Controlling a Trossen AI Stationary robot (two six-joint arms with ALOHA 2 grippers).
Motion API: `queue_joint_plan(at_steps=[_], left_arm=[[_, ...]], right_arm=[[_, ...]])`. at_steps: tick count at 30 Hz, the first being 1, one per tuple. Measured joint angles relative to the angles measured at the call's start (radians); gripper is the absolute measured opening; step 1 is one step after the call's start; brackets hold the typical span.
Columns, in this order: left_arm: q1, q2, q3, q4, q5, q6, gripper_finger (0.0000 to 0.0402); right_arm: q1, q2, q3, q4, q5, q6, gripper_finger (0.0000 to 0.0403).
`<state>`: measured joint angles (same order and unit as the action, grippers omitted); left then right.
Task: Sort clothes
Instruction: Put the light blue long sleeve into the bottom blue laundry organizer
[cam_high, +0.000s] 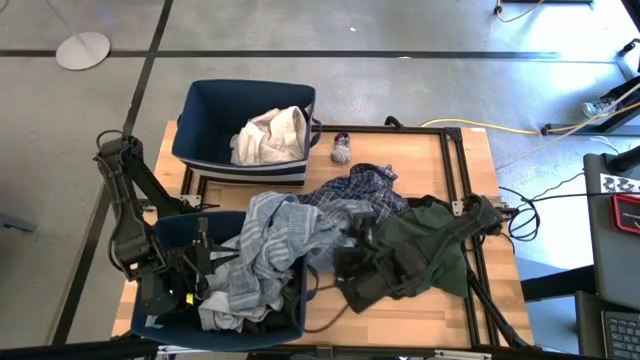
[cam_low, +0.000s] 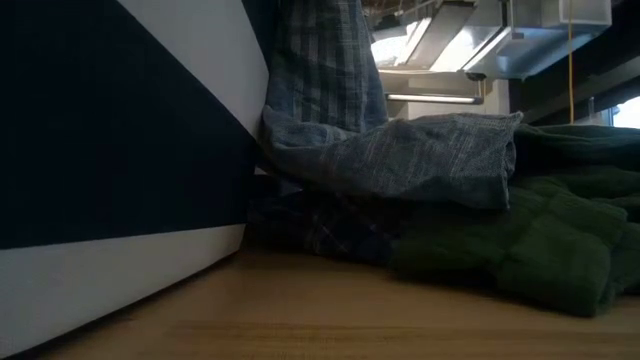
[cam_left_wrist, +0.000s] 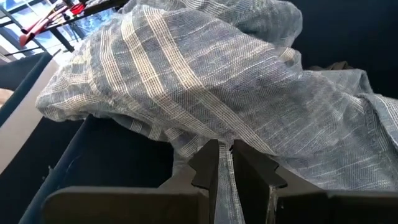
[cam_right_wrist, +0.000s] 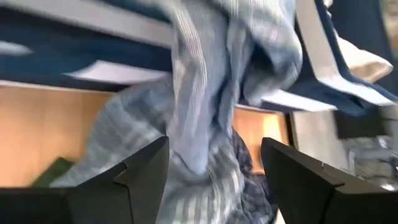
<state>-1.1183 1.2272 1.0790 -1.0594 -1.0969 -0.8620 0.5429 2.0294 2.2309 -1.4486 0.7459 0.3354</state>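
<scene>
1. Nearest to us, at the near left of the wooden counter (cam_high: 420, 310), stands a navy fabric bin with a white band (cam_high: 170, 235). Our left gripper (cam_left_wrist: 224, 165) sits inside it, its jaws pinched narrow on a fold of the grey-blue striped woven shirt (cam_high: 275, 245).
2. That striped shirt is heaped in the near bin and spills over its right rim onto the counter; in the low view it hangs down the bin's wall and lies across the other clothes.
3. Just right of the bin, our right gripper (cam_right_wrist: 211, 174) is low over the pile with its jaws standing wide; the striped shirt hangs between the fingers (cam_right_wrist: 134, 171), and we cannot tell whether they touch it.
4. The dark green soft garment (cam_high: 425, 250) lies bunched at the near right of the counter, partly under the right arm, touching the striped shirt.
5. Beyond the striped shirt, near the middle of the counter, the blue plaid shirt (cam_high: 360, 190) lies crumpled, touching both the striped and the green garments.
6. Farther back, the small grey-purple sock (cam_high: 341, 149) lies alone on the counter, just right of the far bin.
7. Farthest, at the far left, a second navy fabric bin (cam_high: 210, 105) holds the crumpled white-cream garment (cam_high: 270, 135).
</scene>
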Motion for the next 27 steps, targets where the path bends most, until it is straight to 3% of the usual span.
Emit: queue_joint_plan(at_steps=[5, 10, 21, 27], left_arm=[[0.000, -0.001, -0.009, 0.002, 0.000, -0.002, 0.0040], [0.000, -0.001, -0.009, 0.002, 0.000, 0.006, 0.0040], [0.000, -0.001, -0.009, -0.003, -0.029, 0.032, 0.0040], [0.000, -0.001, -0.009, -0.003, -0.033, 0.032, 0.0040]], right_arm=[[0.029, -0.078, -0.196, -0.018, 0.119, 0.155, 0.0253], [0.036, -0.193, -0.510, 0.079, 0.144, 0.271, 0.0253], [0.029, -0.626, -1.266, 0.858, 0.158, 0.208, 0.0253], [-0.027, -0.704, -1.466, 1.207, 0.176, 0.253, 0.0253]])
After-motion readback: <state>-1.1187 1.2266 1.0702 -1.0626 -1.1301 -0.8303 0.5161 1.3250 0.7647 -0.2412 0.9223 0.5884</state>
